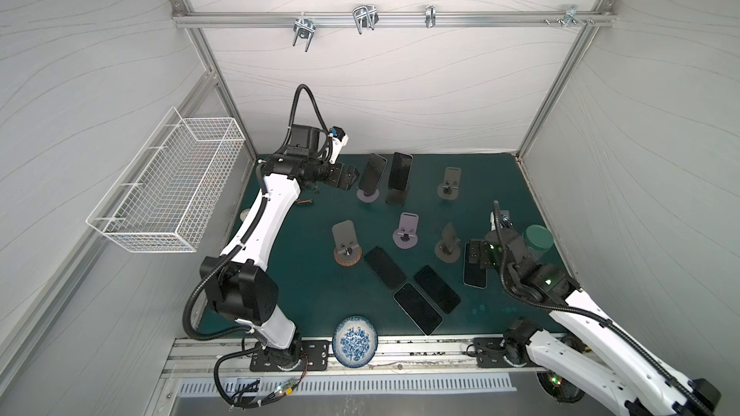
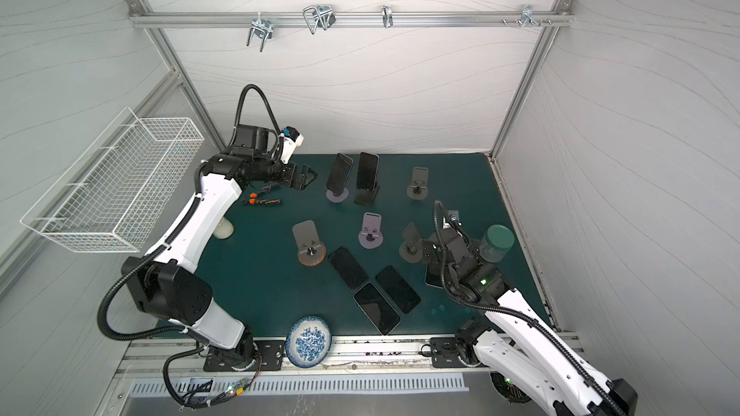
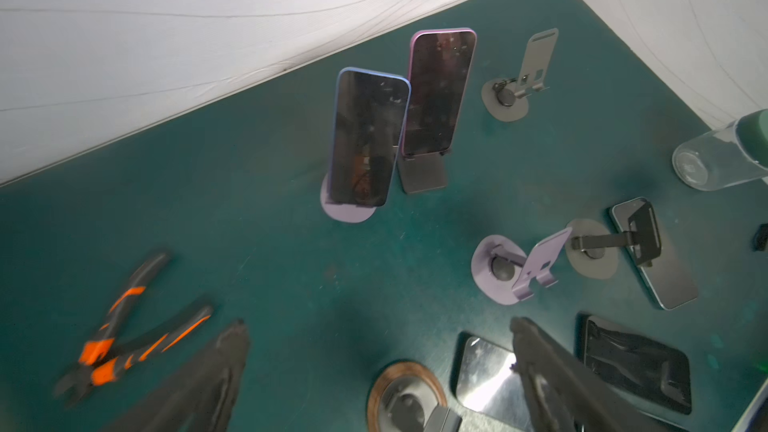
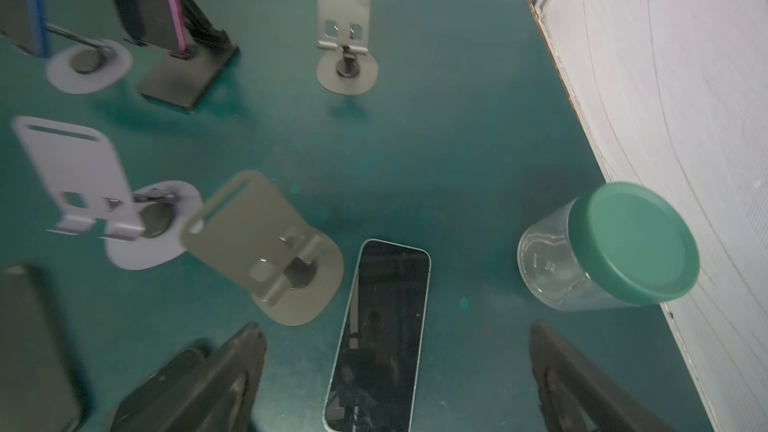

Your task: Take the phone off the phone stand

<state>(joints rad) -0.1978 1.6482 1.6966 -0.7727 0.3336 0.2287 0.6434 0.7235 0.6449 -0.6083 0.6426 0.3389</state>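
Two phones stand on stands at the back of the green mat. A blue-edged phone (image 1: 372, 174) (image 3: 368, 139) leans on a purple round-based phone stand (image 1: 367, 196) (image 3: 347, 211). Beside it a pink-edged phone (image 1: 401, 172) (image 3: 440, 93) rests on a black phone stand (image 1: 396, 196) (image 3: 424, 174). My left gripper (image 1: 352, 178) (image 2: 310, 178) (image 3: 378, 326) is open and empty, just left of the blue-edged phone and apart from it. Open too, my right gripper (image 1: 474, 252) (image 4: 395, 328) hovers over a phone lying flat (image 1: 474, 278) (image 4: 386, 284) on the mat.
Several empty stands (image 1: 450, 184) (image 1: 407, 230) (image 1: 346, 242) dot the mat. Three phones (image 1: 384, 268) lie flat in the middle. A green-lidded jar (image 1: 538, 240) stands right, a blue plate (image 1: 354, 341) in front, orange pliers (image 2: 262, 202) left. A wire basket (image 1: 168, 190) hangs on the left wall.
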